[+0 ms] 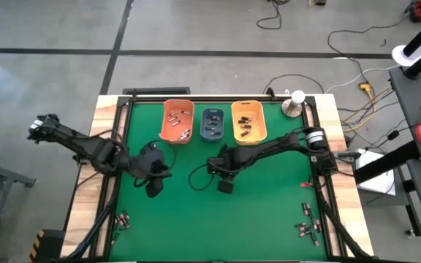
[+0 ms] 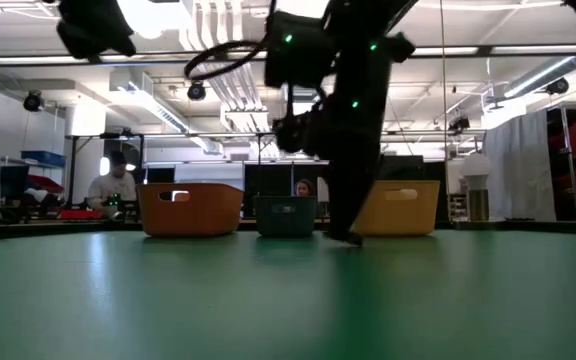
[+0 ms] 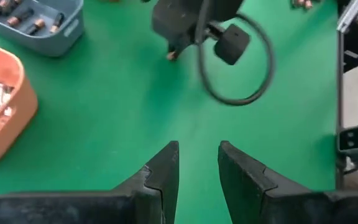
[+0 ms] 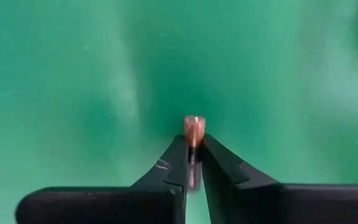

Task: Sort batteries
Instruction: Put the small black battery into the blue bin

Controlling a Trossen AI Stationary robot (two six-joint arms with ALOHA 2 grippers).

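Note:
My right gripper (image 1: 218,172) is over the middle of the green mat (image 1: 269,212), shut on a small battery (image 4: 194,127) with a coppery end. In the low view, its fingers (image 2: 343,232) reach down close to the mat in front of the bins. My left gripper (image 3: 197,158) hovers open to the left of it (image 1: 154,187) with nothing between its fingers. Loose batteries lie on the mat near the front left (image 1: 123,219) and front right (image 1: 309,230) corners. The orange bin (image 1: 177,121), blue-grey bin (image 1: 213,125) and yellow-orange bin (image 1: 248,121) hold more batteries. My right gripper pinches the battery between its two fingertips (image 4: 178,155), which lie on the dark body just below the coppery end (image 4: 194,124). The battery lies across the fingers, its coppery end sticking out from between their tips. Whether its end touches the mat, I cannot tell.
The three bins stand in a row at the mat's far edge. A cable loop (image 1: 196,177) hangs beside the right gripper. A round metal object with a white ball (image 1: 294,104) sits at the far right corner. People sit in the room beyond (image 2: 116,185).

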